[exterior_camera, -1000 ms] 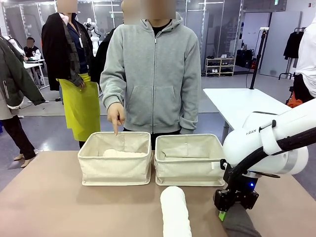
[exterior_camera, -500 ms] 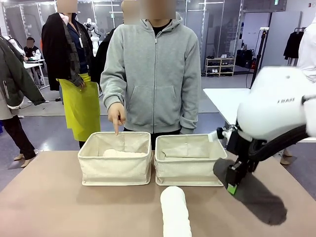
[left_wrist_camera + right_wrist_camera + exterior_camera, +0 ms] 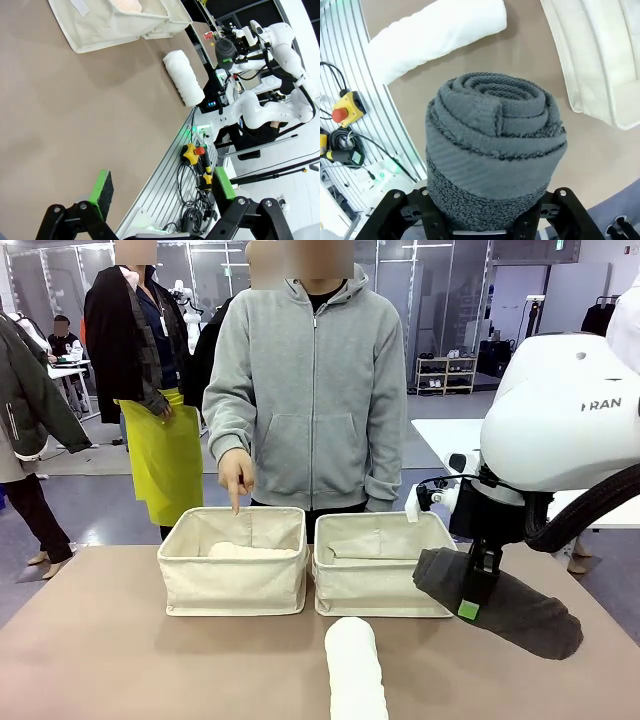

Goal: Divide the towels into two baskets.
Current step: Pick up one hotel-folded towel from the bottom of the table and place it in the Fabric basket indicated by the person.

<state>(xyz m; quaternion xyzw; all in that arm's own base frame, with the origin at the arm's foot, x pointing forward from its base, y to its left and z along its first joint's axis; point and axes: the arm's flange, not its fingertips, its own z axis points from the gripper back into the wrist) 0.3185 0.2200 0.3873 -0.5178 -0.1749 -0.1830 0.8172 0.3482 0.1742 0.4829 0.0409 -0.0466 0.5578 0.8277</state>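
Right fingers (image 3: 468, 608) grip the dark grey towel (image 3: 525, 612), now lifted to the basket's (image 3: 370, 590) three o'clock for dropping; left fingers (image 3: 102, 192) open.

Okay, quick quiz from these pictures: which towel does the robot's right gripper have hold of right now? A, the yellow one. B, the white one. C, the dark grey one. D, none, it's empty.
C: the right gripper is clamped around the dark grey towel, holding it in the air, while the white towel lies on the table.
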